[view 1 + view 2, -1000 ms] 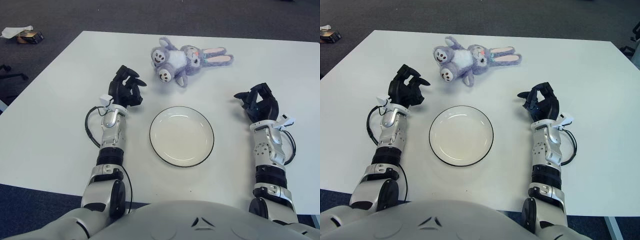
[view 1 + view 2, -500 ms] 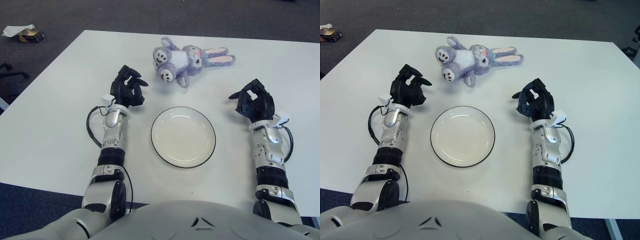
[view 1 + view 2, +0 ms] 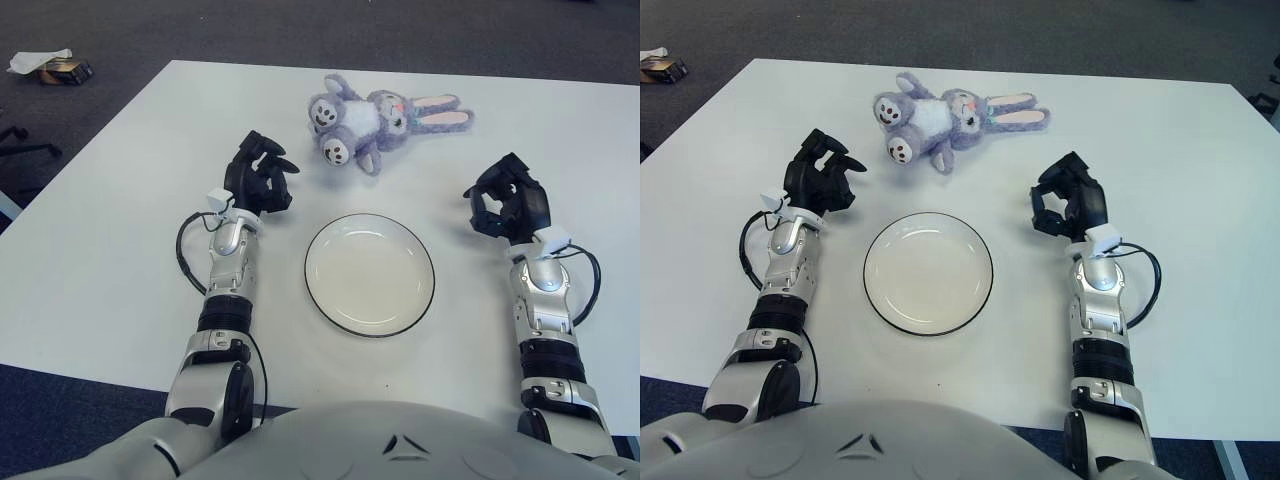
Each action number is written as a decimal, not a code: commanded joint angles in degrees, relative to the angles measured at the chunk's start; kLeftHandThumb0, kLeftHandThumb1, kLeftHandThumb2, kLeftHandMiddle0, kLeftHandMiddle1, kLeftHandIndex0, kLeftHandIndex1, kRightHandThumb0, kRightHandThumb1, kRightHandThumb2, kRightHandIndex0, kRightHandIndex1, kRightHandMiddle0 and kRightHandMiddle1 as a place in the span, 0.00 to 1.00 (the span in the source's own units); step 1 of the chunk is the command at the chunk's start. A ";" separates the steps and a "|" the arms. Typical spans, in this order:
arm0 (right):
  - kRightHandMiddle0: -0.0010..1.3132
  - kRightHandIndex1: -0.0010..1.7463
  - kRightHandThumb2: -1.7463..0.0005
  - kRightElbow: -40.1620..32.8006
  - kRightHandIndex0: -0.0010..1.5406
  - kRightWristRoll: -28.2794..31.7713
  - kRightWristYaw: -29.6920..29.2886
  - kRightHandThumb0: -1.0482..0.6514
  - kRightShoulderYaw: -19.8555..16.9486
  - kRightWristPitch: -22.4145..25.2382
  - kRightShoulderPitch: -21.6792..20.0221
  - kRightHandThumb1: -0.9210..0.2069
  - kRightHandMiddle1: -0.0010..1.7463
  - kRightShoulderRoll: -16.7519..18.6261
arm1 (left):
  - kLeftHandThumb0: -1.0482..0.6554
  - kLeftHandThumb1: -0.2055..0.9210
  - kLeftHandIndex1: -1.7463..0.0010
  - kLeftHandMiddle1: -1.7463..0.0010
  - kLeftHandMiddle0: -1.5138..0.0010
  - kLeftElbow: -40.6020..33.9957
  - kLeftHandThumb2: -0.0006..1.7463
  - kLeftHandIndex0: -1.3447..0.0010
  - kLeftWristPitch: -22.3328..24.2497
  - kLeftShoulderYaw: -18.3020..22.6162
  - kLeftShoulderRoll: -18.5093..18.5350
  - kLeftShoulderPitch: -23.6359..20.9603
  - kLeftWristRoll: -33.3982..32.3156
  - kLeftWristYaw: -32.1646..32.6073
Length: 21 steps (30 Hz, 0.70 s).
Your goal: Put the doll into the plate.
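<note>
Doll (image 3: 375, 117) is a purple plush bunny lying on its back at the far middle of the white desk (image 3: 110, 220), ears pointing to the robot's right, feet toward the left. Plate (image 3: 369, 273) sits nearer the robot, bare, well apart from the doll.

Left robot hand (image 3: 257, 178) shows left of the plate, fingers loosely curled, holding nothing. Right robot hand (image 3: 508, 203) shows right of the plate, fingers partly curled, also holding nothing.

Doll looks light, soft and squashy; not fragile, fuzzy so not slippery. Limbs and ears likely floppy and would dangle. Best grip is probably around the white torso or head, the bulkiest part, squeezing firmly.
</note>
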 commanded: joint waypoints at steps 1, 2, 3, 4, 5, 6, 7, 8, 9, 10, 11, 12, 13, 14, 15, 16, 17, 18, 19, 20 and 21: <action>0.15 0.89 0.56 -0.49 0.25 -3.68 -2.88 0.61 0.32 -0.73 0.63 0.18 1.00 -1.43 | 0.61 0.40 0.00 0.11 0.57 4.08 0.77 0.58 0.29 0.00 -0.92 5.46 0.04 0.45; 0.15 0.90 0.56 -0.68 0.24 -4.71 -3.45 0.61 0.43 -0.61 0.23 0.18 1.00 -1.90 | 0.61 0.40 0.00 0.11 0.57 4.09 0.77 0.58 0.39 -0.04 -0.94 5.46 -0.06 0.35; 0.14 0.91 0.56 -0.81 0.24 -5.42 -3.88 0.61 0.54 -0.52 -0.03 0.17 1.00 -2.21 | 0.61 0.40 0.00 0.11 0.58 4.09 0.77 0.58 0.47 -0.08 -0.95 5.46 -0.13 0.27; 0.13 0.91 0.56 -0.78 0.24 -5.76 -4.15 0.61 0.61 -0.54 -0.16 0.17 1.00 -2.43 | 0.61 0.40 0.00 0.11 0.58 4.14 0.77 0.58 0.47 -0.13 -0.99 5.46 -0.15 0.25; 0.13 0.92 0.55 -0.69 0.24 -5.94 -4.35 0.61 0.64 -0.59 -0.22 0.17 1.00 -2.58 | 0.61 0.40 0.00 0.11 0.58 4.20 0.77 0.58 0.44 -0.18 -1.05 5.45 -0.14 0.27; 0.12 0.93 0.55 -0.94 0.24 -6.48 -4.29 0.61 0.79 -0.21 -0.51 0.17 1.00 -3.20 | 0.61 0.40 0.00 0.11 0.58 4.31 0.77 0.58 0.48 -0.22 -1.07 5.45 -0.17 0.25; 0.12 0.94 0.54 -1.13 0.24 -6.88 -4.28 0.61 0.94 0.08 -0.73 0.18 1.00 -3.68 | 0.61 0.40 0.00 0.11 0.58 4.39 0.77 0.58 0.51 -0.24 -1.08 5.45 -0.20 0.23; 0.12 0.94 0.53 -1.53 0.24 -7.27 -3.91 0.61 1.13 0.53 -1.03 0.19 1.00 -4.41 | 0.61 0.40 0.00 0.11 0.58 4.48 0.77 0.58 0.53 -0.27 -1.06 5.46 -0.11 0.35; 0.11 0.95 0.52 -1.72 0.25 -7.46 -3.66 0.61 1.25 0.77 -1.22 0.20 1.00 -4.95 | 0.61 0.40 0.00 0.11 0.58 4.59 0.76 0.59 0.49 -0.31 -1.09 5.46 -0.01 0.49; 0.11 0.95 0.51 -2.37 0.25 -7.94 -3.13 0.61 1.42 1.45 -1.39 0.21 1.00 -5.83 | 0.61 0.41 0.00 0.11 0.58 4.65 0.76 0.59 0.46 -0.35 -1.11 5.45 0.15 0.74; 0.10 0.95 0.51 -2.78 0.25 -8.24 -2.80 0.61 1.55 1.91 -1.47 0.20 1.00 -6.51 | 0.61 0.41 0.00 0.11 0.58 4.74 0.77 0.59 0.39 -0.40 -1.17 5.45 0.28 0.92; 0.10 0.95 0.52 -3.42 0.25 -8.69 -2.42 0.61 1.70 2.62 -1.50 0.20 1.00 -7.27 | 0.61 0.40 0.00 0.11 0.58 4.81 0.77 0.59 0.32 -0.44 -1.21 5.46 0.40 1.10; 0.09 0.95 0.52 -4.29 0.25 -9.46 -1.89 0.61 1.92 3.55 -1.55 0.19 1.00 -8.34 | 0.61 0.40 0.00 0.10 0.57 4.80 0.77 0.59 0.32 -0.51 -1.28 5.48 0.58 1.30; 0.08 0.95 0.54 -4.90 0.25 -9.94 -1.57 0.61 2.09 4.22 -1.55 0.17 1.00 -9.03 | 0.61 0.40 0.00 0.10 0.57 4.79 0.77 0.59 0.33 -0.57 -1.33 5.49 0.69 1.42; 0.08 0.94 0.56 -5.35 0.24 -10.25 -1.37 0.61 2.21 4.73 -1.54 0.15 1.00 -9.45 | 0.61 0.39 0.00 0.10 0.57 4.77 0.78 0.59 0.34 -0.59 -1.36 5.50 0.78 1.50; 0.07 0.94 0.57 -5.84 0.23 -10.65 -1.17 0.61 2.36 5.20 -1.55 0.14 1.00 -9.89 | 0.61 0.39 0.00 0.09 0.57 4.72 0.78 0.60 0.39 -0.63 -1.38 5.51 0.86 1.56; 0.07 0.94 0.58 -6.16 0.23 -10.85 -1.08 0.61 2.47 5.53 -1.53 0.13 1.00 -10.14 | 0.61 0.39 0.00 0.09 0.57 4.70 0.78 0.60 0.41 -0.64 -1.39 5.51 0.92 1.59; 0.06 0.94 0.59 -7.01 0.22 -11.85 -0.51 0.61 2.85 6.24 -1.59 0.11 1.00 -11.14 | 0.61 0.39 0.00 0.09 0.57 4.76 0.78 0.60 0.42 -0.71 -1.37 5.49 1.11 1.69; 0.05 0.94 0.59 -7.88 0.20 -12.89 0.25 0.53 3.28 7.00 -1.64 0.12 0.97 -12.33 | 0.61 0.39 0.00 0.09 0.57 4.79 0.78 0.60 0.46 -0.78 -1.33 5.49 1.26 1.69; 0.03 0.93 0.58 -8.51 0.17 -13.57 0.76 0.41 3.59 7.57 -1.65 0.13 0.93 -13.12 | 0.61 0.39 0.00 0.09 0.57 4.81 0.78 0.60 0.48 -0.82 -1.31 5.48 1.36 1.68; 0.02 0.92 0.57 -9.11 0.14 -14.35 1.51 0.33 3.96 8.11 -1.66 0.13 0.89 -14.17 | 0.61 0.39 0.00 0.09 0.57 4.80 0.78 0.60 0.53 -0.86 -1.28 5.48 1.43 1.58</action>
